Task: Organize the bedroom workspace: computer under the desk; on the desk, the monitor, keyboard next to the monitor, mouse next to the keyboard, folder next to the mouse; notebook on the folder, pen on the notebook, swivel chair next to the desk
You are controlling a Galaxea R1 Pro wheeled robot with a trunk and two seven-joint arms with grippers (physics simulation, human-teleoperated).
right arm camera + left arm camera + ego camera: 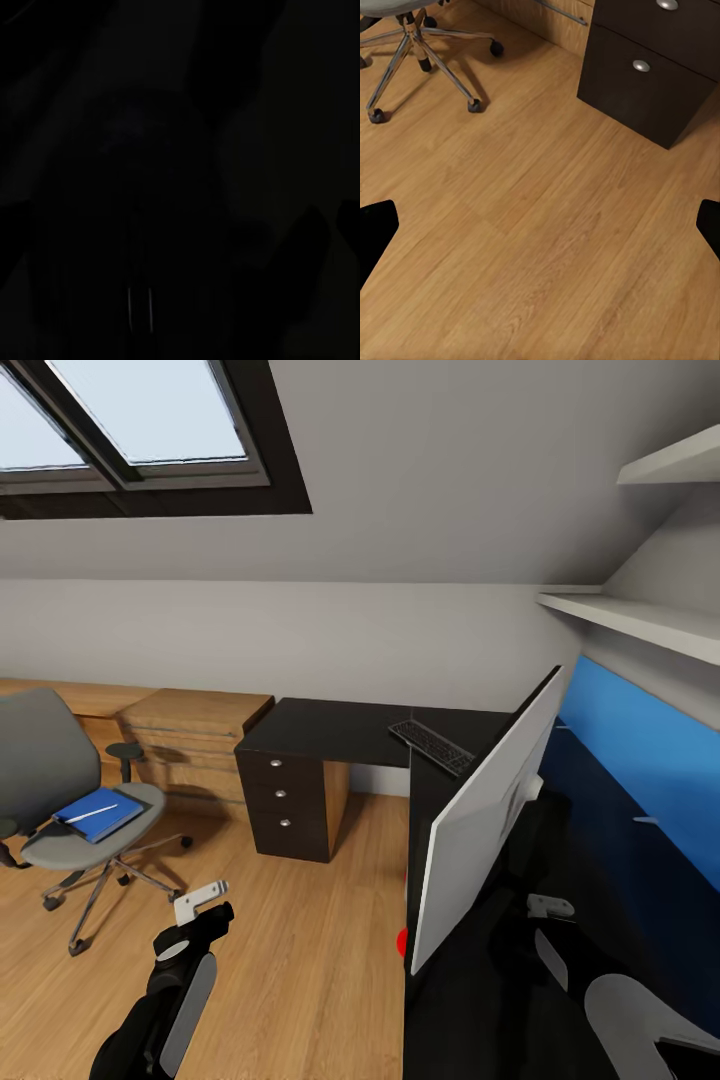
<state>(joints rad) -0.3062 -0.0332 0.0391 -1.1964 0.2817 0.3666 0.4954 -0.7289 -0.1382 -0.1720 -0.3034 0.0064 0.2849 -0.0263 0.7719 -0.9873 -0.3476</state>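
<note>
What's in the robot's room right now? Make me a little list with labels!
Chair: the grey swivel chair stands on the wood floor, apart from the desk.
On the chair seat: a blue flat item with the white pen lying on top.
Desk: black desk with a three-drawer unit.
Keyboard: on the desk, behind the monitor.
Monitor: on the desk, seen edge-on.
Left gripper: hangs over bare floor, fingers wide apart, holding nothing.
Right wrist view: too dark to tell.

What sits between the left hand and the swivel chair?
Nothing: bare wood floor separates the left hand from the swivel chair, seen in head view.
</note>
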